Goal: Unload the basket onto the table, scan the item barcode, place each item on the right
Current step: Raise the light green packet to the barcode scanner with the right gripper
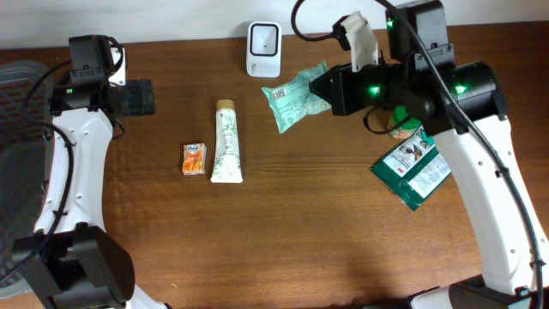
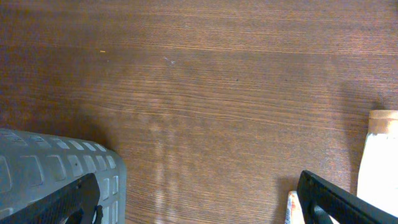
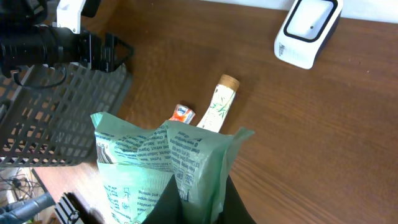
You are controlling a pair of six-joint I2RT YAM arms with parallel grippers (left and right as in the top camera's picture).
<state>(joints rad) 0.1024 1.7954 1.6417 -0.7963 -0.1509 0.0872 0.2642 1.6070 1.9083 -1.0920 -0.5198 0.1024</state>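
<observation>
Now clear of the bench [image 1: 283, 223], the green pouch [image 1: 296, 96] hangs pinched in the right gripper's [image 1: 324, 90] fingers just right of the white scanner [image 1: 263, 49] at the far edge, its barcode apparently yet to be presented, while the left gripper [image 2: 199, 199] idles, fingers spread.

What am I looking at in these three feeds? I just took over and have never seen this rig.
Two white robot arms work at a brown wooden table. One feed looks down from above; the other two sit on the wrists. The right gripper is shut on a pale green soft pack, lifted near the white barcode scanner. The left gripper is open and empty, over bare wood beside a grey mesh basket. On the table lie a cream tube with a cork-coloured cap, a small orange carton and a dark green pouch.
</observation>
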